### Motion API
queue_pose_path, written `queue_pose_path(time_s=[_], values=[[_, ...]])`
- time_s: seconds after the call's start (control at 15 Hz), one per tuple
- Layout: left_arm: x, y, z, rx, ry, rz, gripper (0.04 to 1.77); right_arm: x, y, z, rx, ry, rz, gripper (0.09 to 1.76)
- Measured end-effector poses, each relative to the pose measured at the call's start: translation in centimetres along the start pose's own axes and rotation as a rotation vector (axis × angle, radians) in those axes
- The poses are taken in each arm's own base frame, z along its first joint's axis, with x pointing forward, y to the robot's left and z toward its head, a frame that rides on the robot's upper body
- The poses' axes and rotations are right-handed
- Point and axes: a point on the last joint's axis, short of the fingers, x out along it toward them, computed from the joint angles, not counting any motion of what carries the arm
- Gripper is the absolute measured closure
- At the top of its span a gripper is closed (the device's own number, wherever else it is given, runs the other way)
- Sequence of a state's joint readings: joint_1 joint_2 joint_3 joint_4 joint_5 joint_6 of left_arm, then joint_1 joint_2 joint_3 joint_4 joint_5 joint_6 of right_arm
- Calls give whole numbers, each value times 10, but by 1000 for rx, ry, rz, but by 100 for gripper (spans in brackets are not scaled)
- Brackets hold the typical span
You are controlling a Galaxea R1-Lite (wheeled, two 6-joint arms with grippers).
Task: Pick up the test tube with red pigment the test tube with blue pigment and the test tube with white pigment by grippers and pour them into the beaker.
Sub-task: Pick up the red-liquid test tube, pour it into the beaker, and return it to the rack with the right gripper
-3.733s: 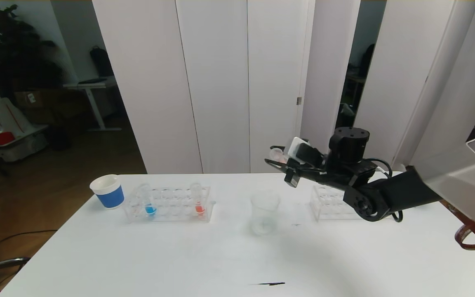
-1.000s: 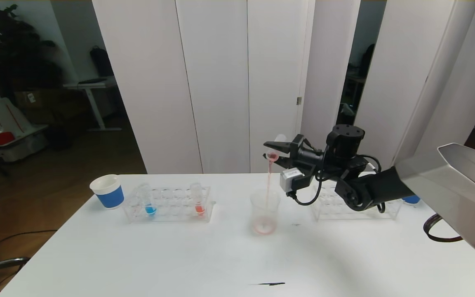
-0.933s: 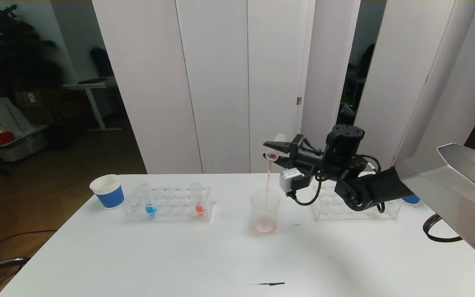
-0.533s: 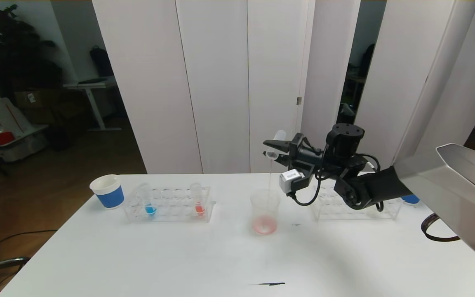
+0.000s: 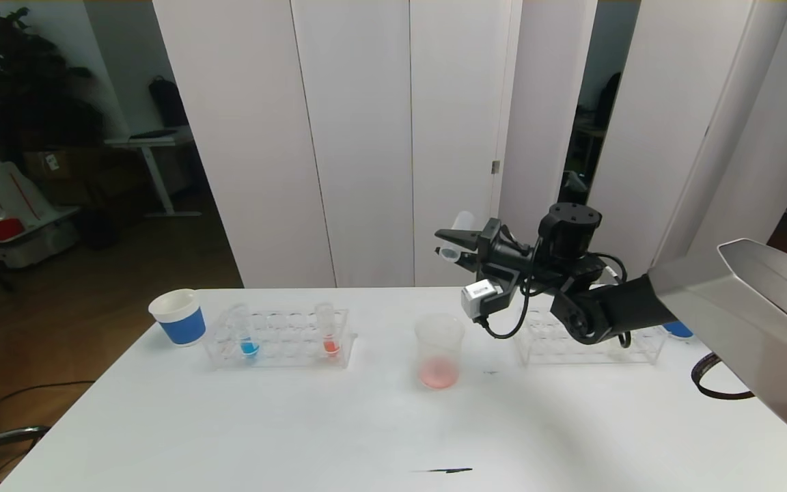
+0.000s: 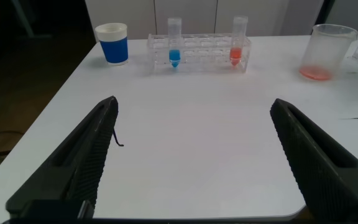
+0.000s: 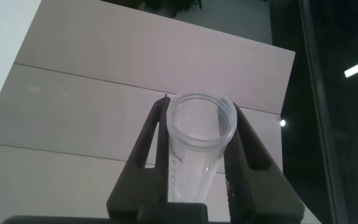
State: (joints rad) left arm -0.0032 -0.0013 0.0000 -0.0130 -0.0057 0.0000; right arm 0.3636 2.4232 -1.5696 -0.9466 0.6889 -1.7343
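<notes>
My right gripper (image 5: 449, 244) hangs above the beaker (image 5: 439, 350), shut on a clear, empty test tube (image 5: 458, 236) tipped mouth-down; the right wrist view shows the tube (image 7: 196, 146) clamped between both fingers. Pink-red liquid lies in the beaker's bottom. The test tube with blue pigment (image 5: 249, 333) and a tube with red-orange liquid (image 5: 328, 333) stand in the left rack (image 5: 277, 338). The test tube with white pigment is hidden. My left gripper (image 6: 193, 102) is open over bare table, well short of that rack (image 6: 197, 46).
A blue-and-white paper cup (image 5: 178, 316) stands left of the left rack. A second clear rack (image 5: 588, 342) sits behind my right arm, with another blue cup (image 5: 679, 331) past it. A dark mark (image 5: 443, 470) lies on the white table (image 5: 284, 424).
The pink stream from the held tube into the beaker has stopped, and more liquid lies in the beaker. My right gripper has lifted slightly. The left gripper has not moved.
</notes>
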Motion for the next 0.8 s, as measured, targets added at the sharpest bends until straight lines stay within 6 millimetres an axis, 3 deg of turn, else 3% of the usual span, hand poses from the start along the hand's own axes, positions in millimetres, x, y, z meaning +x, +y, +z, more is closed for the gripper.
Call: queue_pose_path(time_s=[0.47, 0.8], values=[[0, 0, 0, 0, 0, 0, 6, 5, -4, 5, 39, 21, -4, 127], [0, 0, 0, 0, 0, 0, 6, 9, -33, 14, 137, 136, -38, 127]])
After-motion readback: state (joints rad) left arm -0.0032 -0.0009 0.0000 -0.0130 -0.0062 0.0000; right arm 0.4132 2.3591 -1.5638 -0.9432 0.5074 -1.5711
